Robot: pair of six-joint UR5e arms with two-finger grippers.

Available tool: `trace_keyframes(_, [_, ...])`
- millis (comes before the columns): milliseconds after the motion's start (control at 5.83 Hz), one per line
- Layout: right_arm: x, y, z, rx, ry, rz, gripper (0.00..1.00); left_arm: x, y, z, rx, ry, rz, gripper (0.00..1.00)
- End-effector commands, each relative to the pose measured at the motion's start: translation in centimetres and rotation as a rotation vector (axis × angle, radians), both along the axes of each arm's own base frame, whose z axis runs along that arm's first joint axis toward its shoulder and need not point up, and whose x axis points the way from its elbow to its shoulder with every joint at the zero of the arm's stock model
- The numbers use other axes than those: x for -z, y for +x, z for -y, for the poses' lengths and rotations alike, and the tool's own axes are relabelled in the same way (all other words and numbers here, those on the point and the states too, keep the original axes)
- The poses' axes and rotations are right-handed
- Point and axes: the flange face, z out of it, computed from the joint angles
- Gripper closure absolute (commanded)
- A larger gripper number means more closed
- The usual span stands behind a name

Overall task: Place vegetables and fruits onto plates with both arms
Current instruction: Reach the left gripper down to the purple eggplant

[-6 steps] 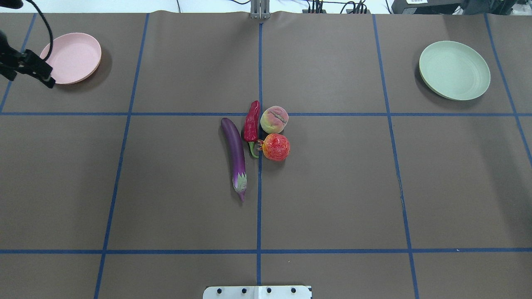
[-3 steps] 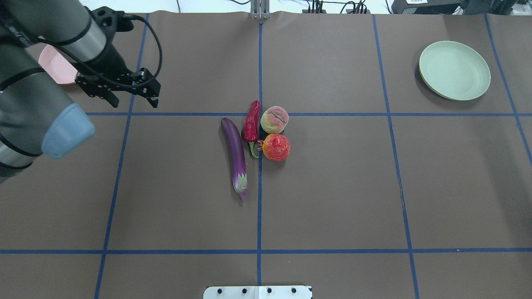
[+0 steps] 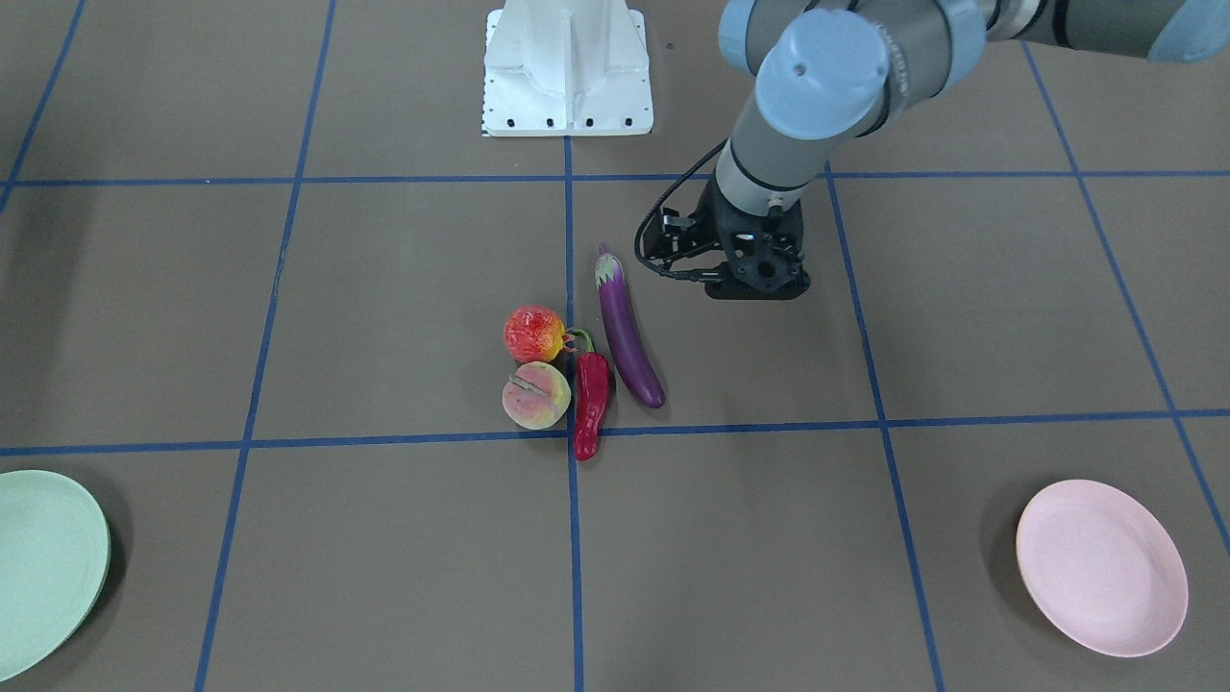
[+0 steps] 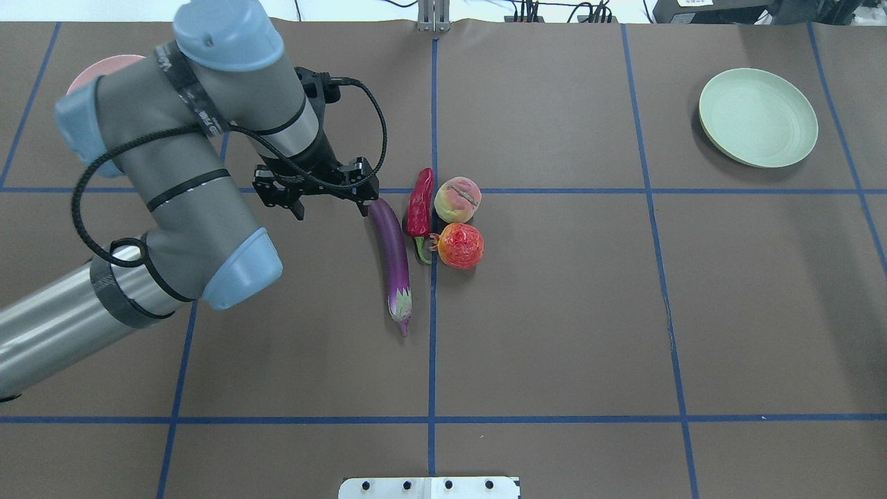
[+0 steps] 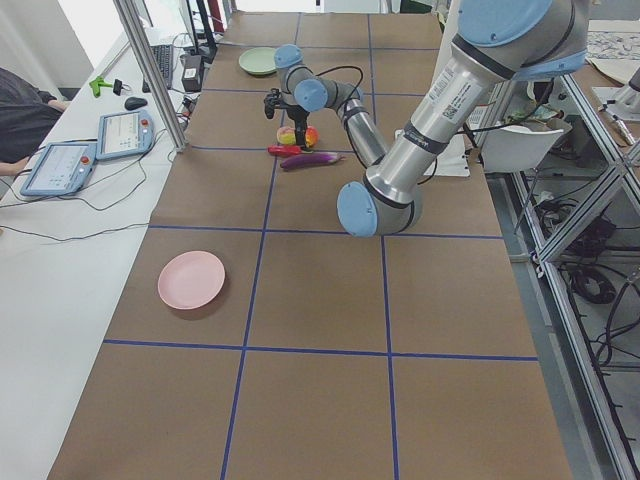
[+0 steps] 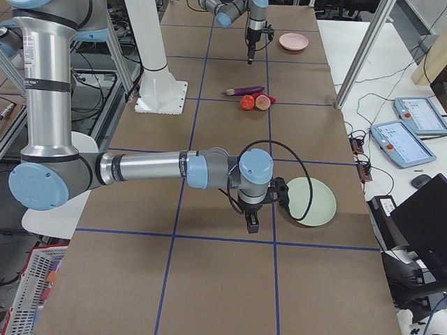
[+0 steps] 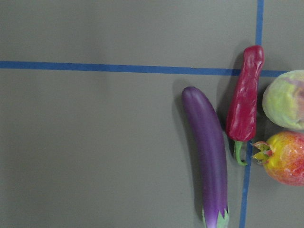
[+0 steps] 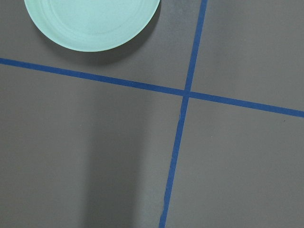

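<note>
The purple eggplant (image 4: 391,256) lies at the table's middle, with the red chili (image 4: 420,204), the peach (image 4: 457,199) and the red-and-yellow fruit (image 4: 460,245) to its right. My left gripper (image 4: 331,206) is open and empty, just left of the eggplant's far tip. The left wrist view shows the eggplant (image 7: 209,152), the chili (image 7: 244,104), the peach (image 7: 285,99) and the red-and-yellow fruit (image 7: 285,156). The pink plate (image 3: 1100,567) is far left, the green plate (image 4: 757,116) far right. My right gripper (image 6: 251,223) hangs beside the green plate (image 6: 307,201); I cannot tell whether it is open or shut.
The white base block (image 4: 429,487) sits at the near edge. Blue tape lines (image 4: 432,125) grid the brown table. The left arm's elbow (image 4: 235,267) hangs over the left half and covers most of the pink plate (image 4: 104,64). Tablets (image 5: 62,165) lie beside the table.
My left arm has swung in from the far left, over the pink plate, to just left of the eggplant. The gripper stays open. The produce and plates have not moved.
</note>
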Motion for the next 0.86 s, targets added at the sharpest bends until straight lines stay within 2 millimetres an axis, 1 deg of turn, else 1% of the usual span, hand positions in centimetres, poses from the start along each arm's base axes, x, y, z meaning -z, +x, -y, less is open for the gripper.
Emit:
trace_keyframes(0, [0.9, -0.2, -0.1, -0.005, 0.03, 0.029, 0.0, -1.8, 6.3, -1.9, 0.034, 0.024, 0.025, 0.0])
trace_keyframes(172, [5.0, -1.2, 1.1, -0.103, -0.009, 0.079, 0.0, -2.0, 9.3, -2.7, 0.039, 0.049, 0.065, 0.0])
trace_keyframes(343, [7.8, -3.7, 2.9, -0.1, -0.001, 0.106, 0.0, -2.4, 11.2, -1.7, 0.037, 0.028, 0.095, 0.0])
trace_keyframes(515, [11.4, -6.1, 5.4, -0.12, -0.022, 0.122, 0.0, -2.4, 13.3, -2.1, 0.04, -0.007, 0.114, 0.0])
trace_keyframes(686, [13.5, -8.0, 6.6, -0.133, -0.042, 0.134, 0.0, -2.6, 14.2, -2.7, 0.033, -0.005, 0.098, 0.0])
